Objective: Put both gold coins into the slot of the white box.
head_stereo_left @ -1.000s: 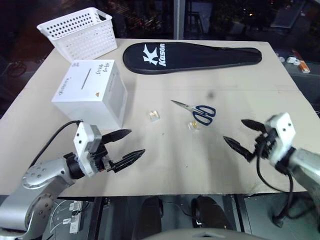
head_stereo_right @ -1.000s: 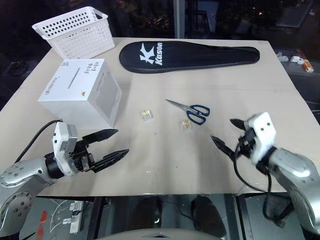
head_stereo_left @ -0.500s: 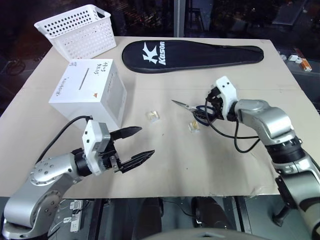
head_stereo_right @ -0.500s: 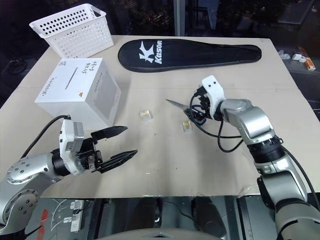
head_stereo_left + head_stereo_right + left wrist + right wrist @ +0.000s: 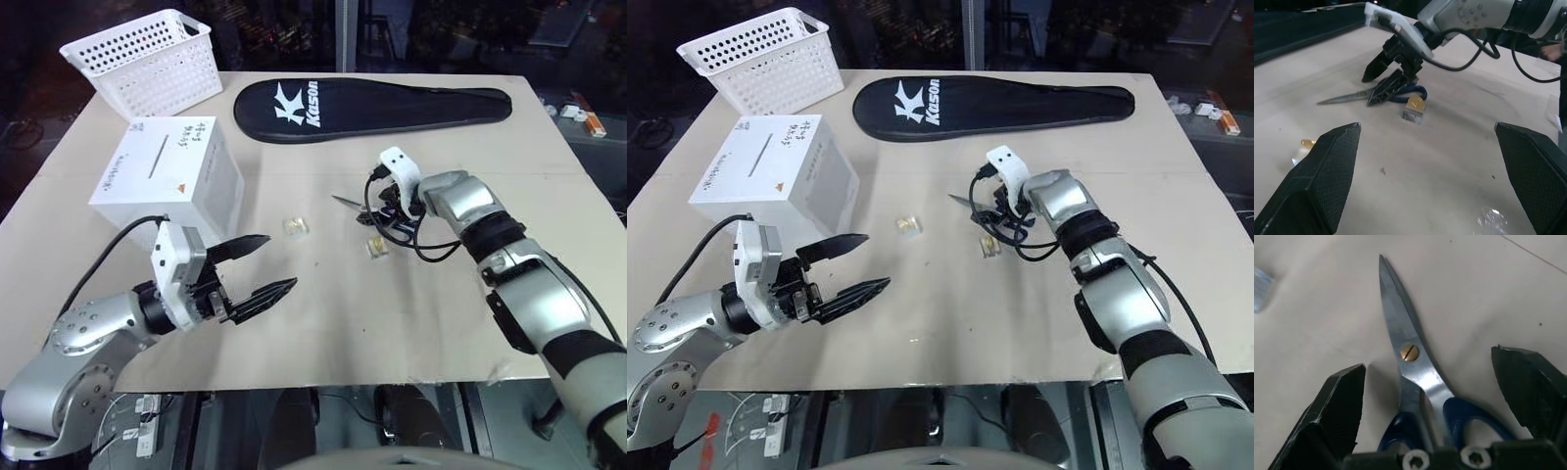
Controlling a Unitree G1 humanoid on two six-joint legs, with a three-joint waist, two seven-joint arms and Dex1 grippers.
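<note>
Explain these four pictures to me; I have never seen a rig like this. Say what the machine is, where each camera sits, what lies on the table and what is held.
This is a humanoid robot with two arms. Two pictures look down from its head; the other two come from cameras on its wrists.

On the table lie a white box with a slot, a white basket, a black racket cover, blue-handled scissors and two gold coins on small clear cubes.

The left gripper hovers open, empty. The right gripper stands open astride the scissors, gripping nothing.
</note>
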